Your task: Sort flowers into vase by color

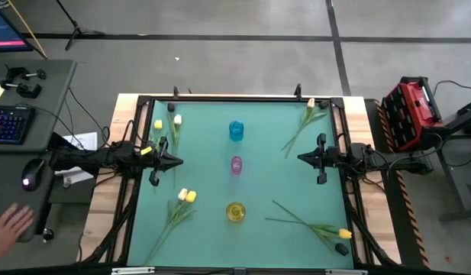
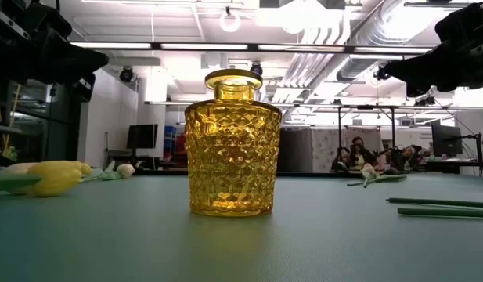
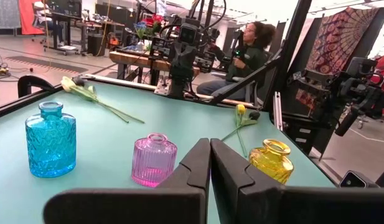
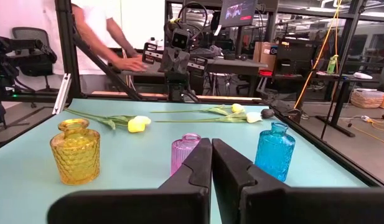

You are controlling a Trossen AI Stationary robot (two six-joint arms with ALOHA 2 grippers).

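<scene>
Over at 9 and 3 o'clock, left gripper (image 1: 176,160) and right gripper (image 1: 301,157) hover pinched closed and empty, flowers (image 1: 182,200) lying scattered toward the mat's corners around the three vases (image 1: 235,211), so sorting looks unstarted; next, open and grab a stem.

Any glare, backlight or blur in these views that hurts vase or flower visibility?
Low view: the yellow vase is sharp and glows against bright ceiling lights; the yellow flower near the lens is soft, and both arms are dark silhouettes. High view: even light, no glare on the green mat. Wrist views: vases are clear, and near gripper fingers are dark.
</scene>
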